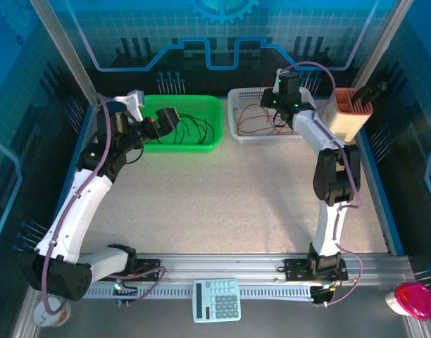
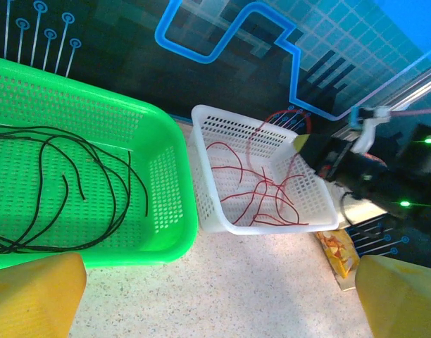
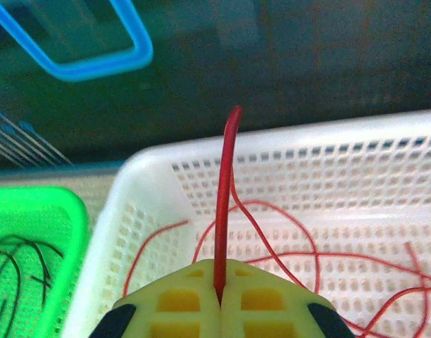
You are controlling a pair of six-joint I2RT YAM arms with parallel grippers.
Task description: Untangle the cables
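The right gripper [image 3: 220, 301] was clamped on a red cable [image 3: 225, 204] pointing straight ahead over the white basket [image 3: 141, 172]; the left gripper [image 2: 215, 303] gaped.

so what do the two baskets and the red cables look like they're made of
Green basket: glossy moulded plastic, by its sheen and perforated walls. White basket: likely the same plastic, duller, gridded with holes. Red cables: thin wire in a smooth, probably plastic, jacket; core hidden.

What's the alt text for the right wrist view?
The right gripper is shut on a red cable that stands up from its jaws, above a white basket holding more red cables. A green basket with black cables sits at left.
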